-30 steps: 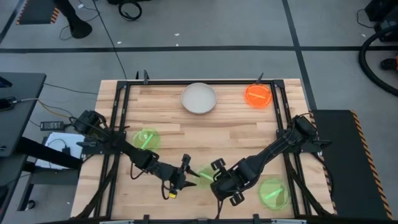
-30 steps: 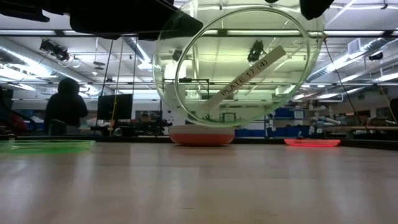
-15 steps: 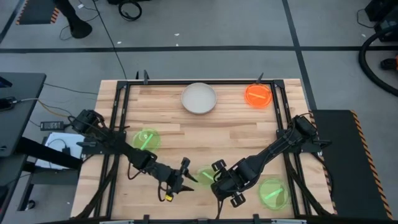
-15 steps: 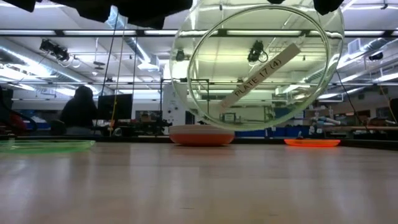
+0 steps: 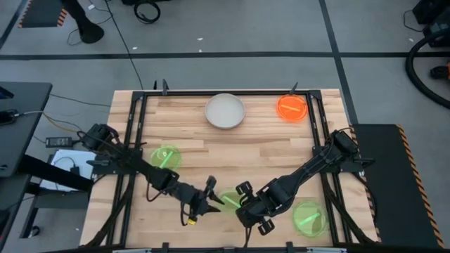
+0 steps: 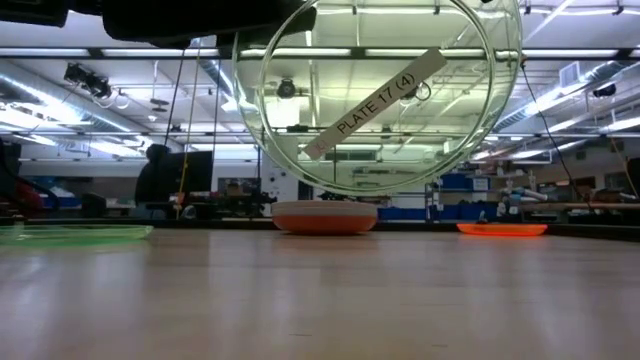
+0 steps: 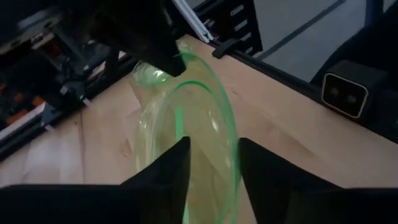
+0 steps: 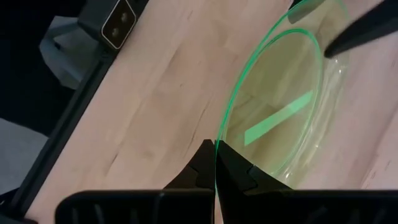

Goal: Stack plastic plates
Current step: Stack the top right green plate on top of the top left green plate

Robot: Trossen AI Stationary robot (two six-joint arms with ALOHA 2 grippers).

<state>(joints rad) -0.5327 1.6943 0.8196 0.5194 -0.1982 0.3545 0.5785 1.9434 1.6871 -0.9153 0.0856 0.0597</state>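
A small translucent green plate [image 5: 226,199] with a label strip stands on edge between my two grippers, above the table's near middle. In the low view this plate [image 6: 375,95] hangs clear of the wood. My right gripper [image 5: 242,204] is shut on its rim. My left gripper [image 5: 209,196] is open at the opposite rim; in the left wrist view its fingers [image 7: 214,168] stand on either side of the plate's near edge [image 7: 231,180]. Whether they touch it, I cannot tell. My right gripper pinches the green plate's rim [image 8: 219,134] between its two fingers, at the edge nearest the right arm. The fingers come steeply down from the table's right side. The plate is lifted clear of the table, standing on edge and tilted.
Two more green plates lie flat, one left of centre [image 5: 166,157], one at the near right [image 5: 310,218]. An off-white plate [image 5: 225,111] tops a stack at the far middle, and an orange plate [image 5: 292,107] lies far right. Bare wood shows in the middle.
The held green plate swung a little toward the table's right, then back toward the left, and turned about its face, so its label now slants less steeply. Both grippers stayed close on either side of it.
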